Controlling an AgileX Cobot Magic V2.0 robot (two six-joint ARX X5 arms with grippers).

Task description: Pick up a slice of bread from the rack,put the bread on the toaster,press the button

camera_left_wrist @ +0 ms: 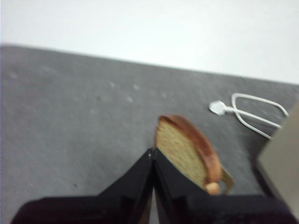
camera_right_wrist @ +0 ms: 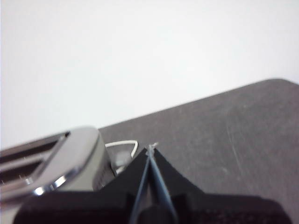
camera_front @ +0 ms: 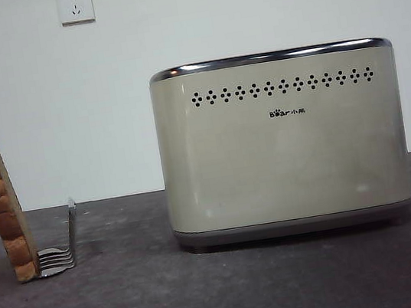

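Note:
The slice of bread (camera_front: pixel 3 209) stands tilted in the small silver wire rack (camera_front: pixel 59 252) at the far left of the dark table. The large cream toaster (camera_front: pixel 281 142) with a chrome top rim stands at the centre right. In the left wrist view my left gripper (camera_left_wrist: pixel 153 151) is shut and empty, above and just short of the bread (camera_left_wrist: pixel 186 150). In the right wrist view my right gripper (camera_right_wrist: pixel 150 149) is shut and empty, beside the toaster's top slots (camera_right_wrist: pixel 39 161). Neither arm shows in the front view.
The toaster's white power cord (camera_left_wrist: pixel 252 112) lies on the table behind the bread and also shows in the right wrist view (camera_right_wrist: pixel 122 148). Two wall sockets (camera_front: pixel 75 4) sit high on the white wall. A corner of the toaster (camera_left_wrist: pixel 282 163) shows in the left wrist view.

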